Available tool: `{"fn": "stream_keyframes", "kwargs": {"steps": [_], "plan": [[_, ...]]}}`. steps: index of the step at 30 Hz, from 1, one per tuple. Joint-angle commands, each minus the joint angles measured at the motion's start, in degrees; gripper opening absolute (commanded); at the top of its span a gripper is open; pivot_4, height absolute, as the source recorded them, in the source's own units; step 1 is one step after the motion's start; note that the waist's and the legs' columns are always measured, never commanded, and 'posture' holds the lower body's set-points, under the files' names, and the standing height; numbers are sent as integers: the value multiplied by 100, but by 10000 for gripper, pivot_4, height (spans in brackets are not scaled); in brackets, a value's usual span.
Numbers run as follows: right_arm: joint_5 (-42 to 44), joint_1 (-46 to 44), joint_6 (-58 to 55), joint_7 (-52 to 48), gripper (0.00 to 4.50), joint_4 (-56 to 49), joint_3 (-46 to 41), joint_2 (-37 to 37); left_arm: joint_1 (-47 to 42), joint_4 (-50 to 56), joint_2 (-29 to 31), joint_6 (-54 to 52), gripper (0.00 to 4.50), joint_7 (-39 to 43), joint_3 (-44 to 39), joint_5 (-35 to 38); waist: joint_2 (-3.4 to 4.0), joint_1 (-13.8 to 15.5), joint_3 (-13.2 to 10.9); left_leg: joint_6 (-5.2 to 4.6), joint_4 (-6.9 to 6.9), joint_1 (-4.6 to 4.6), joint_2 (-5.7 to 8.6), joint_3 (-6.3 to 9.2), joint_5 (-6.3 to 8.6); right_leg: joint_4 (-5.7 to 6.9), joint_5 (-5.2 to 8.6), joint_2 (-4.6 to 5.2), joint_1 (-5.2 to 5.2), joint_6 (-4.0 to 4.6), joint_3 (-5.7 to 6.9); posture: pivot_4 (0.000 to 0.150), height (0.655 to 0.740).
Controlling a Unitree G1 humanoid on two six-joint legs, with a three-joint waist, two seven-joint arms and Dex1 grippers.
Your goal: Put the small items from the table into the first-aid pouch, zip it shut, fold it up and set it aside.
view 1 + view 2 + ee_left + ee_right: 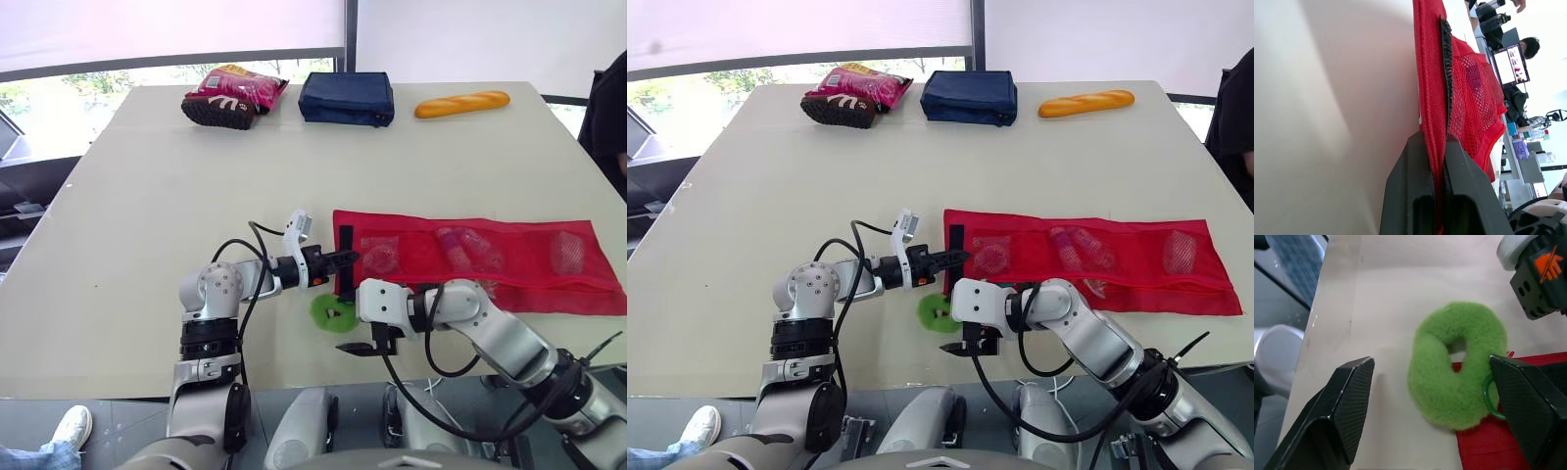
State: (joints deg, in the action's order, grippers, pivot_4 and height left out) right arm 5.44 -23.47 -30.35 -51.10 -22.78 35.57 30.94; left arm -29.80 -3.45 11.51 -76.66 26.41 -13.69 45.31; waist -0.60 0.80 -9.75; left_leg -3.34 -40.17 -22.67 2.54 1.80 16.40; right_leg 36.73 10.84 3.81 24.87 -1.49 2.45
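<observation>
A red mesh first-aid pouch [490, 259] lies unfolded flat on the right half of the table, with several small clear items in its pockets. My left gripper [348, 258] is shut on the pouch's left edge beside its black strip [1445, 58], pinching the red fabric between its fingers. A fuzzy green ring [1457, 364] rests on the table at the pouch's near left corner, partly overlapping the red fabric. My right gripper [1431, 367] hovers over the green ring [331, 313], open, one finger on each side and touching nothing.
At the far edge sit a navy pouch [347, 98], a bread loaf [461, 103] and a pink snack bag [240, 86] on a dark brown item [217, 113]. A person [609, 108] stands at the right. The table's front edge runs just on the near side of my right gripper.
</observation>
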Motion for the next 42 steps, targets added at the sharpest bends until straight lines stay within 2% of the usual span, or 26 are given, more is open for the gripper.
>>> {"fn": "stream_keyframes", "kwargs": {"steps": [1, 2, 3, 4, 7, 11, 14, 20, 26, 31, 42], "plan": [[-306, -54, 120, 76, 29868, 201, 106, -96, -88, 110, -14, 152, 0, 43, -123, 144, 0, 0, 0, 0, 0, 0, 0, 0, 0, 0, 0, 0, 0, 0, 0, 1500, 7397], [-372, -62, 159, 106, 24923, 245, 87, -118, -95, 101, -13, 160, 0, 43, -128, 141, 0, 0, 0, 1, 0, 0, 0, 0, 0, 0, 0, 0, 0, 0, 0, 1500, 7397], [-440, -55, 173, 140, 21945, 262, 62, -124, -95, 100, -11, 166, 0, 42, -130, 138, 0, 2, 0, 1, 0, 0, 0, 0, 0, 0, 0, 0, 0, 0, 0, 1500, 7397], [-498, -48, 201, 141, 15580, 274, 48, -105, -97, 94, -10, 172, 0, 42, -130, 135, 0, 2, 0, 1, 0, 0, 0, 0, 0, 0, 0, 0, 0, 0, 0, 1500, 7397], [-581, 5, 294, 125, 919, 275, 1, -63, -89, 91, -2, 189, 0, 46, -122, 129, 0, 1, 0, 2, 0, 0, 0, 1, 0, 0, 0, 0, 0, 0, 0, 1500, 7397], [-633, 67, 428, 127, 399, 235, -136, -11, -100, 58, -1, 226, 0, 52, -106, 119, 0, 2, 0, 3, 0, 1, 0, 2, -1, 0, 0, 0, -1, 0, 1, 1500, 7397], [-327, 124, 342, 151, 399, 46, -454, -118, -95, 48, 15, 250, 0, 64, -91, 107, 0, 4, 0, 3, 0, 1, 1, 1, -1, 0, 0, 1, -1, 0, 1, 1500, 7397], [1458, 523, -809, 255, 399, -974, -1951, -563, -15, 100, 203, 330, 0, 174, -53, 68, 1, 1, -2, 4, 4, -1, -2, 3, -1, 0, 0, 1, 1, 0, 1, 1500, 7397], [3368, 1386, -1918, 665, 399, -1666, -3816, -550, 158, 223, 604, 468, 0, 559, 146, 16, 1, 10, -4, 1, 8, -3, 0, 5, 0, -3, 0, 7, 1, 1, 2, 1500, 7397], [4179, 1915, -2074, 1450, 399, -1656, -4870, -752, 262, 235, 973, 681, 0, 932, 395, -91, 2, 7, -5, 0, 11, -3, 0, 4, 1, -2, 0, 10, 3, 1, 2, 1500, 7397], [4845, 2770, -1742, 2675, 399, -1603, -5647, -1095, 379, 249, 1566, 1065, 0, 1767, 799, -109, 5, 2, -7, -2, 21, -4, -1, 1, 1, -3, 1, 10, 9, 2, 0, 1500, 7397]]}}
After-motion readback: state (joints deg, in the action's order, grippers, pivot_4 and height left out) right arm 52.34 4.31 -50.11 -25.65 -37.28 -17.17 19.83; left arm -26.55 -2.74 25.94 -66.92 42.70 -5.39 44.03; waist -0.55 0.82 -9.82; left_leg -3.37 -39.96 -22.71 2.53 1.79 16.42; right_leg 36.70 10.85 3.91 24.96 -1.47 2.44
